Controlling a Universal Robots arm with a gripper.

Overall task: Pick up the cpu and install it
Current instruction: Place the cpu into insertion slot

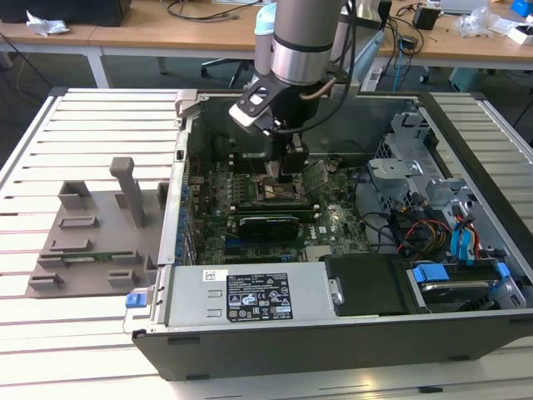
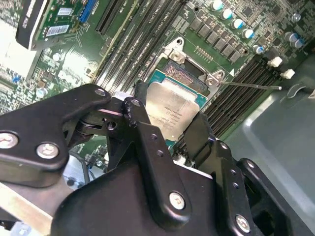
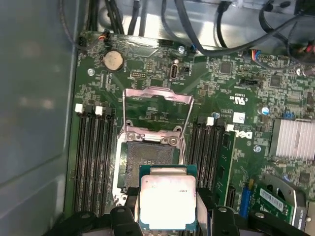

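Note:
The cpu (image 3: 167, 200), a silvery square lid on a green-edged board, sits between my gripper's (image 3: 166, 211) two black fingers (image 3: 129, 212), which are shut on its opposite edges. It hangs just above the open socket (image 3: 147, 162), overlapping the socket's near edge, and the metal load plate (image 3: 157, 110) is folded back. The second wrist view has the cpu (image 2: 172, 110) in the gripper (image 2: 170, 125) over the socket frame (image 2: 189, 69). In the exterior view the gripper (image 1: 287, 177) is low inside the computer case, over the motherboard (image 1: 250, 208).
Memory slots (image 3: 93, 157) flank the socket on both sides. The case wall (image 1: 250, 346) and power supply (image 1: 250, 293) stand at the front, drive bays and cables (image 1: 433, 217) at the exterior view's right. A grey fixture plate (image 1: 83, 242) with an upright post lies to the left of the case.

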